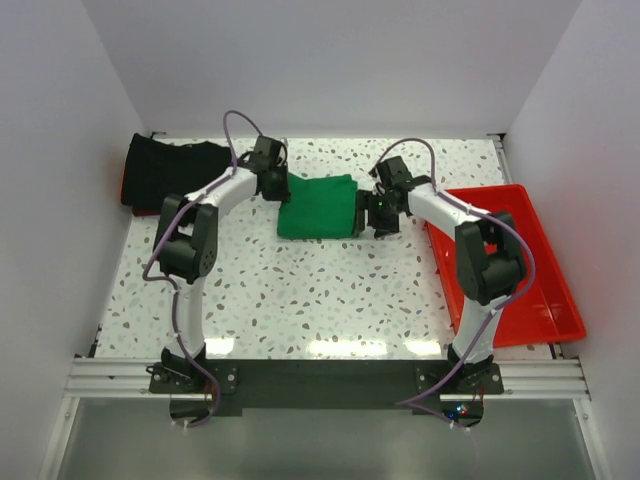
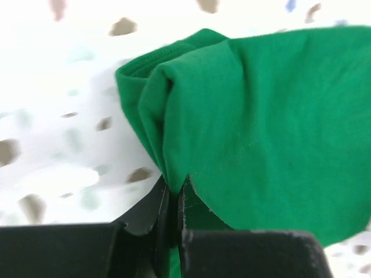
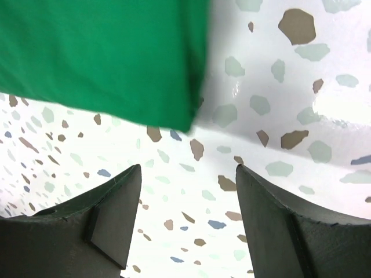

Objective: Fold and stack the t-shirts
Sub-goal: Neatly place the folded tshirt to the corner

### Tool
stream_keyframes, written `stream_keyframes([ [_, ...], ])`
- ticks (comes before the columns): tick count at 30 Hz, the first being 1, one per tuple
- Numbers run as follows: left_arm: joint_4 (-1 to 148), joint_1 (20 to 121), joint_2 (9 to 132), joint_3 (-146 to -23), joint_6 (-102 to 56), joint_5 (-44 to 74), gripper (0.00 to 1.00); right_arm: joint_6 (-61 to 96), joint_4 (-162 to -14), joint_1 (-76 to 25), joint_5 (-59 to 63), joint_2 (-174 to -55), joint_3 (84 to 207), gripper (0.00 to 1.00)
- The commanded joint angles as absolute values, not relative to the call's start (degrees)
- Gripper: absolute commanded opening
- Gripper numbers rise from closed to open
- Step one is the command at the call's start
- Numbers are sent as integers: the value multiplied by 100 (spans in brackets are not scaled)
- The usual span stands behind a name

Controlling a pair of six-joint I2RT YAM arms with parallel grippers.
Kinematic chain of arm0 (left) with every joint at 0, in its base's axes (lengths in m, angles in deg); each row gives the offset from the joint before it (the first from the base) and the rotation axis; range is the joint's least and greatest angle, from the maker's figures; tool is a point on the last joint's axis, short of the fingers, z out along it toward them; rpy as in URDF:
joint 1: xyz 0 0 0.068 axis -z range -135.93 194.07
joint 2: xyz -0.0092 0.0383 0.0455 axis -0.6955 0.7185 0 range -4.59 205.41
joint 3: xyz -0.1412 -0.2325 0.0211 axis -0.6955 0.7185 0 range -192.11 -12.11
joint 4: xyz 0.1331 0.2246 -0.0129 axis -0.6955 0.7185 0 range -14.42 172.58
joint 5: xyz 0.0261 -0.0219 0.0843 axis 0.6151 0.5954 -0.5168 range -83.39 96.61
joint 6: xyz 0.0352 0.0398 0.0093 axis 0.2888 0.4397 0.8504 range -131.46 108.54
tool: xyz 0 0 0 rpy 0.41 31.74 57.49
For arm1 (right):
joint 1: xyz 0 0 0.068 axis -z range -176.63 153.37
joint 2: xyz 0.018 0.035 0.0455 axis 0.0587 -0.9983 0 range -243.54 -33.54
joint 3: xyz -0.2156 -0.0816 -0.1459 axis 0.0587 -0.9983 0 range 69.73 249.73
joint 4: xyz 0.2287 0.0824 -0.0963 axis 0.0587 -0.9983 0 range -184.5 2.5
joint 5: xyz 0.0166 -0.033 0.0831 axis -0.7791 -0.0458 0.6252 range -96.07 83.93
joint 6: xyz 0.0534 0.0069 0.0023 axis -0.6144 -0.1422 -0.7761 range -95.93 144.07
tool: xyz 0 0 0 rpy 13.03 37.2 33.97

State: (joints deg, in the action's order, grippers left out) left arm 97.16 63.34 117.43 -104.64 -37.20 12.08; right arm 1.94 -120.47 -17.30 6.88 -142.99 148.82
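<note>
1. Green t-shirt (image 1: 318,206): folded to a rough rectangle, lying on the speckled white surface (image 1: 320,300) at the far middle.
2. Left fingers (image 2: 164,215): closed tight on the left edge of the green t-shirt, with a thin fold of cloth pinched between the tips. In the left wrist view, hem and doubled layers bunched just above the pinch, the rest of the cloth spreading away to the right.
3. Right fingers (image 3: 119,211): spread wide, holding nothing, with only bare speckled surface between them. In the top view, placed just beside the right edge of the green t-shirt. In the right wrist view, one folded corner of the shirt ahead of the tips and apart from both.
4. Black t-shirts (image 1: 172,172): a dark heap at the far left corner of the surface, well apart from the green one. Number of pieces in the heap not to be told.
5. Red tray (image 1: 545,300): on the right side of the surface, long side running from near to far, partly hidden behind the right arm (image 1: 487,262).
6. Left arm (image 1: 188,245) and right arm: bases bolted at the near edge, elbows raised, both reaching in toward the far middle. Purple cables (image 1: 235,125) looped along each.
</note>
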Motion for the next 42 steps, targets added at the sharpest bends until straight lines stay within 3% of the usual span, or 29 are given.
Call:
stream_keyframes([
  [1, 11195, 6200, 11486, -10913, -2633, 118, 0, 306, -12072, -1693, 614, -13857, 14752, 70],
  [8, 12294, 6173, 11547, -11809, -1868, -1174, 0, 254, -11940, -1685, 781, -13778, 14497, 70],
  [22, 12770, 6007, 11363, -12443, -567, -2661, 0, 218, -11808, -1676, 1018, -13699, 14251, 70],
  [42, 12436, 5488, 10800, -13181, 260, -2389, 0, 253, -11905, -1685, 1071, -13488, 13935, 70],
])
